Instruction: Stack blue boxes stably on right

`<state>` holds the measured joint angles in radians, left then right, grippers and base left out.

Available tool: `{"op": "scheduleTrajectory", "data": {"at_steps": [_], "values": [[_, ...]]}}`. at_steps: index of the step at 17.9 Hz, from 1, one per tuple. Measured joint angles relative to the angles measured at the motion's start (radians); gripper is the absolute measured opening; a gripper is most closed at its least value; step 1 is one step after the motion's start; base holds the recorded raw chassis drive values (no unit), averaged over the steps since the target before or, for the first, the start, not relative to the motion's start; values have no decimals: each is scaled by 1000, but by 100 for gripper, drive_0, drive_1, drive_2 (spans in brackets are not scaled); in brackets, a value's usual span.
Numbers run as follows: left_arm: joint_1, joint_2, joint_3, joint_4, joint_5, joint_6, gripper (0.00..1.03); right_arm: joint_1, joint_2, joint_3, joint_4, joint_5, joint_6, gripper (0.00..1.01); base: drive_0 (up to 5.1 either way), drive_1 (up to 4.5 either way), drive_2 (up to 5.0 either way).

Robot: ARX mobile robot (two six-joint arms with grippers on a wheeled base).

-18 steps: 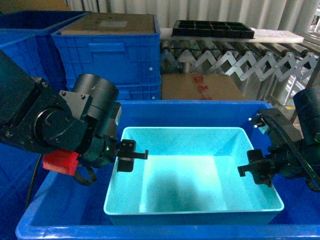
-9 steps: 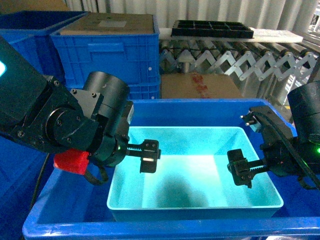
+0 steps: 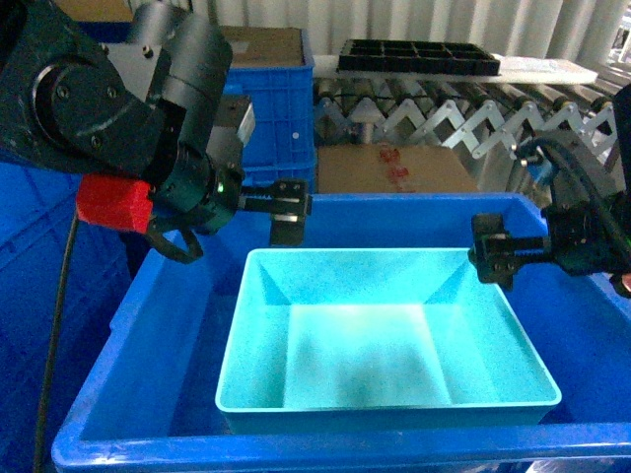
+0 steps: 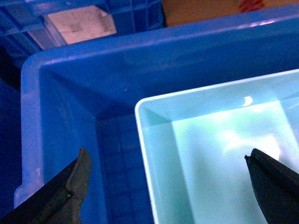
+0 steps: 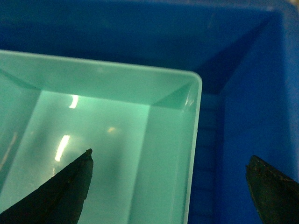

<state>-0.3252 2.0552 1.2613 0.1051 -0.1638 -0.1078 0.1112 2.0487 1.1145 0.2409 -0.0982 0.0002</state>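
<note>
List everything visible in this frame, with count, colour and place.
Turquoise tub: one, light turquoise, nested inside the royal-blue tub.
Royal-blue tub: one, foreground centre.
Ribbed crates: at least two, dark blue, back left.
Cardboard box: one, brown, behind the tubs.
Divided tray: one, black, on the conveyor.
Conveyor: one, grey, back right.
Left gripper: black, jaws open, above the tubs' left-rear corner.
Right gripper: black, jaws open, above the turquoise tub's right-rear corner.

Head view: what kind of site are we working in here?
Probably a warehouse or packing line: an expandable roller conveyor, stacked ribbed blue crates, and a cardboard carton behind the tubs.
</note>
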Motion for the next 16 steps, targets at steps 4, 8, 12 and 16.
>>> {"op": "scheduleTrajectory", "data": {"at_steps": [4, 8, 12, 16], "values": [[14, -154, -11, 18, 31, 1, 98, -6, -161, 8, 36, 1, 15, 98, 0, 0, 0], [63, -370, -19, 9, 79, 15, 98, -29, -365, 27, 24, 1, 9, 98, 0, 0, 0], [68, -530, -89, -46, 67, 34, 98, -63, -528, 2, 18, 6, -11, 98, 0, 0, 0], [68, -742, -215, -140, 20, 23, 98, -144, -762, -105, -77, 6, -58, 98, 0, 0, 0]]}}
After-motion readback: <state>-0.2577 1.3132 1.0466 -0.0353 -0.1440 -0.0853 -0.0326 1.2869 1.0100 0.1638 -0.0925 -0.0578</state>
